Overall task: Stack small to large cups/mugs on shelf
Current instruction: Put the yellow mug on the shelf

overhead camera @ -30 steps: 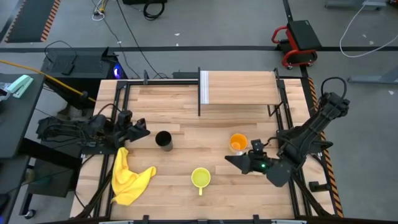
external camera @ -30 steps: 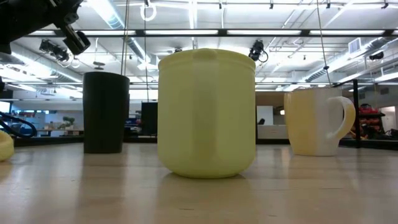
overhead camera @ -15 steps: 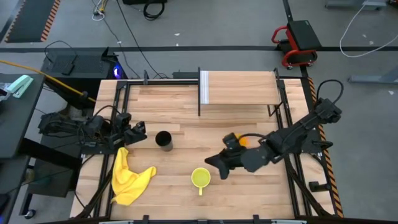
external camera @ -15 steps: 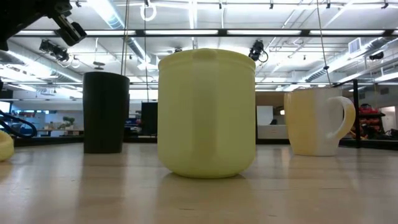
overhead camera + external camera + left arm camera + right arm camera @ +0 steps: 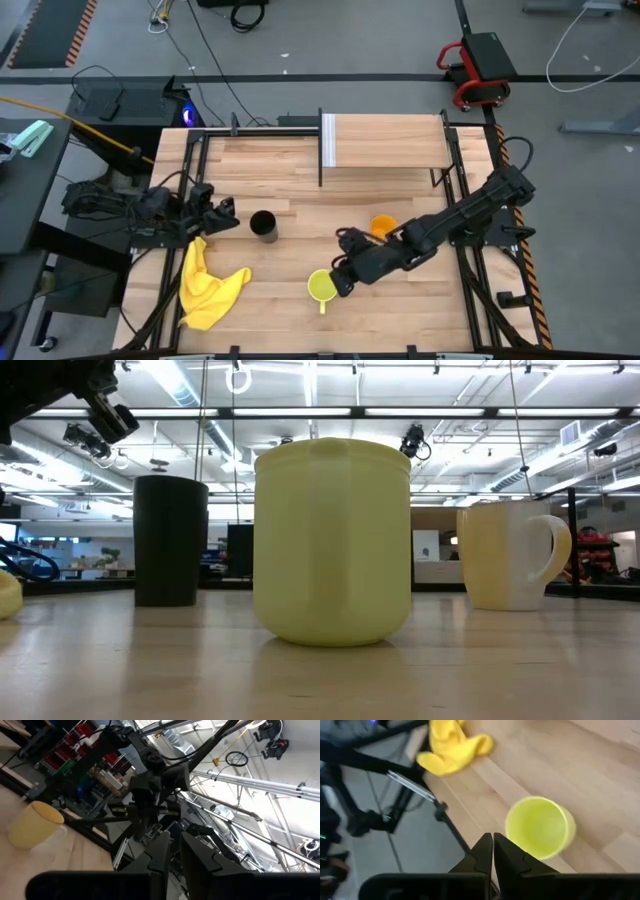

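Observation:
The yellow-green mug (image 5: 321, 287) (image 5: 332, 540) (image 5: 540, 826) stands upright near the table's near edge, handle toward that edge. My right gripper (image 5: 338, 282) (image 5: 493, 838) hovers just right of its rim, fingers shut, touching nothing. The orange mug (image 5: 383, 226) (image 5: 510, 555) (image 5: 35, 825) stands behind the right arm, partly covered by it. The black tumbler (image 5: 263, 224) (image 5: 170, 540) is upright left of centre. My left gripper (image 5: 226, 212) (image 5: 175, 851) waits slightly open, left of the tumbler. The shelf (image 5: 385, 143) sits at the far edge.
A crumpled yellow cloth (image 5: 208, 285) (image 5: 452, 745) lies at the near left corner. The shelf's white end panel (image 5: 328, 141) and dark posts (image 5: 447, 150) stand at the far side. Bare wood lies between the tumbler and the orange mug.
My right arm has swept toward the table's left and near edge, from beside the orange mug to just right of the yellow-green mug, uncovering part of the orange mug. The mugs and tumbler have stayed put.

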Robot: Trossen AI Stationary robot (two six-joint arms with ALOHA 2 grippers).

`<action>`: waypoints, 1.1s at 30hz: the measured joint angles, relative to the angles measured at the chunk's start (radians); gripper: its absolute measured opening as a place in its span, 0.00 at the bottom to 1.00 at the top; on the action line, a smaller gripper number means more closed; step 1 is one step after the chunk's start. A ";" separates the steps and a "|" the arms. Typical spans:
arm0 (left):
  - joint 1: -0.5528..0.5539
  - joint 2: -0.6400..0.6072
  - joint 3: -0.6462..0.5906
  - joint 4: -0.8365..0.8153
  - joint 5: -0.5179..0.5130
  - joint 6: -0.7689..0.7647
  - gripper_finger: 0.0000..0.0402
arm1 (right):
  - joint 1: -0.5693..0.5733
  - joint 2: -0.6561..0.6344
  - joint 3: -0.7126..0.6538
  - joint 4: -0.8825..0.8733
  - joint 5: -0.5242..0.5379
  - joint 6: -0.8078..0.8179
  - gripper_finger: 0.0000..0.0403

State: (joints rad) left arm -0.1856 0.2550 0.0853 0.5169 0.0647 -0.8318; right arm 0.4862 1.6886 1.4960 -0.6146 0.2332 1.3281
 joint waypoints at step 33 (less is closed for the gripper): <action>0.000 0.032 0.001 -0.073 0.000 -0.043 0.13 | -0.031 0.144 -0.001 -0.164 -0.094 0.097 0.31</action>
State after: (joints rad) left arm -0.1854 0.2873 0.0860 0.4439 0.0644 -0.8745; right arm 0.4550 1.8322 1.4948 -0.7782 0.1391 1.4250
